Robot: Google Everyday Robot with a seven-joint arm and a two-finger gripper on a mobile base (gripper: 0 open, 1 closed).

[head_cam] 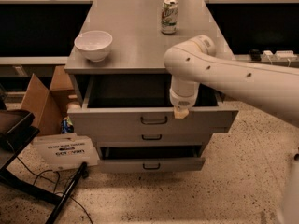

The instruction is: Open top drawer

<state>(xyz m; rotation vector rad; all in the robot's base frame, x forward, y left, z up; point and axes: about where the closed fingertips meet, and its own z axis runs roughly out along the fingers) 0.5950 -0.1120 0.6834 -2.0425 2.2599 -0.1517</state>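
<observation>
The white arm (pixel 233 76) is reaching in from the right over the grey cabinet (pixel 140 50). The top drawer (pixel 112 121) is standing pulled well out, its dark box showing, and the bottom drawer (pixel 187 164) is sticking out a little too. A white bowl (pixel 93 45) and a can (pixel 169 16) are sitting well apart on top. The gripper (pixel 181 112) is hanging at the drawer front's upper edge, just right of the dark handle (pixel 154 121). Whether it is gripping anything, I cannot tell. The drawer is looking stiff and weighty. I'd be taking it by the handle or top lip, pulling straight.
</observation>
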